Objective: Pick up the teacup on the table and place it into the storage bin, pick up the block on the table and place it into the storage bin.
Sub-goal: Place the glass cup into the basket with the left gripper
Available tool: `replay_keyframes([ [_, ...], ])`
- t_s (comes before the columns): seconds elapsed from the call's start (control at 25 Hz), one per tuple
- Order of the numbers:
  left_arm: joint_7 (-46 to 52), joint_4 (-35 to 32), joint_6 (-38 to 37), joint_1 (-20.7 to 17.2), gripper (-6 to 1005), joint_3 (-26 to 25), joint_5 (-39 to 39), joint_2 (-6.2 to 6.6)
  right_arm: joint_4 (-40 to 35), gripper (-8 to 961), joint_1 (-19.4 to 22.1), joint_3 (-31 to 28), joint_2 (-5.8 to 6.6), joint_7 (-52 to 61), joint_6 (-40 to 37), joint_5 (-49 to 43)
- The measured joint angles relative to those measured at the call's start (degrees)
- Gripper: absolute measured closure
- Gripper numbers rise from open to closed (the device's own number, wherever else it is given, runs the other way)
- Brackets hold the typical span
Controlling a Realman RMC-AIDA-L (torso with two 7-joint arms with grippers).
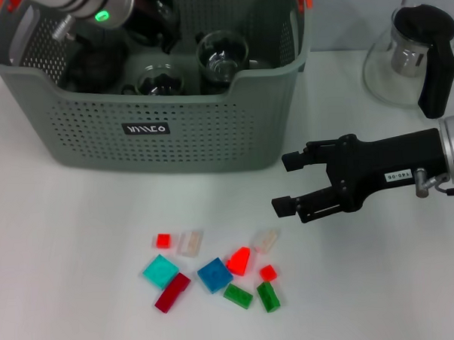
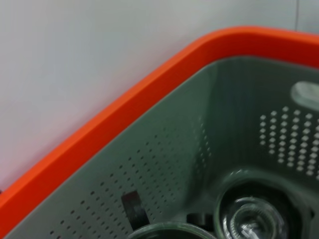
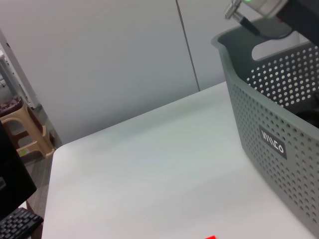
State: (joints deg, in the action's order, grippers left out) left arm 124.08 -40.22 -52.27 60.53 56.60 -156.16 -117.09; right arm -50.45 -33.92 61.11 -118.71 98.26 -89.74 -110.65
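Jaws stand apart and empty on the right gripper (image 1: 284, 184), which hovers at mid right of the head view, just above the scatter of small coloured blocks (image 1: 215, 274) on the white surface (image 1: 65, 260). The left gripper (image 1: 141, 19) is over the storage bin (image 1: 146, 130) at upper left; I cannot tell its state. Glass teacups (image 1: 222, 57) already sit in the bin, but the cup step looks still under way. Next: if the left gripper is holding something, open it to let go in the bin.
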Motion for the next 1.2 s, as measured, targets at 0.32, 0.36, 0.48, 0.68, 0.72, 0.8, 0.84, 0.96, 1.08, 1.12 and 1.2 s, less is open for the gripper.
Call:
replay_keyframes([
  [0.32, 0.2, 4.7, 6.6, 1.0, 947, 1.5, -4.1, -1.44, 0.0, 8, -0.2, 0.1, -0.19, 0.0, 0.1, 0.0],
  [0.36, 0.2, 4.9, 6.9, 1.0, 947, 1.7, -4.5, -1.52, 0.0, 8, -0.2, 0.1, -0.19, 0.0, 0.1, 0.0],
  [0.48, 0.2, 5.3, 7.2, 1.1, 947, 1.9, -5.4, -1.82, 0.0, 9, -0.2, 0.1, -0.24, 0.0, 0.1, 0.0],
  [0.68, 0.3, 5.3, 7.4, 1.1, 947, 1.9, -7.0, -2.41, 0.0, 9, -0.1, 0.1, -0.30, 0.0, 0.2, 0.0],
  [0.72, 0.3, 5.3, 7.4, 1.1, 947, 1.9, -7.1, -2.48, 0.0, 9, -0.1, 0.1, -0.30, 0.0, 0.2, 0.0],
  [0.8, 0.3, 5.1, 7.4, 1.1, 948, 1.9, -7.1, -2.56, 0.0, 9, -0.1, 0.1, -0.29, 0.0, 0.2, 0.0],
  [0.84, 0.3, 5.1, 7.4, 1.1, 948, 1.9, -7.1, -2.67, 0.0, 9, -0.1, 0.1, -0.29, 0.0, 0.2, -0.1],
  [0.96, 0.3, 4.5, 7.3, 0.9, 948, 2.0, -7.2, -2.89, 0.0, 8, -0.1, 0.1, -0.26, 0.0, 0.1, -0.1],
  [1.08, 0.3, 3.7, 7.1, 0.6, 946, 2.4, -7.3, -3.09, 0.0, 8, -0.1, 0.1, -0.21, 0.0, 0.1, -0.1],
  [1.12, 0.3, 3.2, 6.9, 0.5, 946, 2.6, -7.4, -3.26, 0.0, 8, 0.0, 0.1, -0.21, 0.0, 0.1, -0.1],
  [1.2, 0.3, 3.0, 6.8, 0.5, 924, 2.7, -7.4, -3.38, 0.0, 8, 0.0, 0.1, -0.20, 0.0, 0.1, -0.1],
])
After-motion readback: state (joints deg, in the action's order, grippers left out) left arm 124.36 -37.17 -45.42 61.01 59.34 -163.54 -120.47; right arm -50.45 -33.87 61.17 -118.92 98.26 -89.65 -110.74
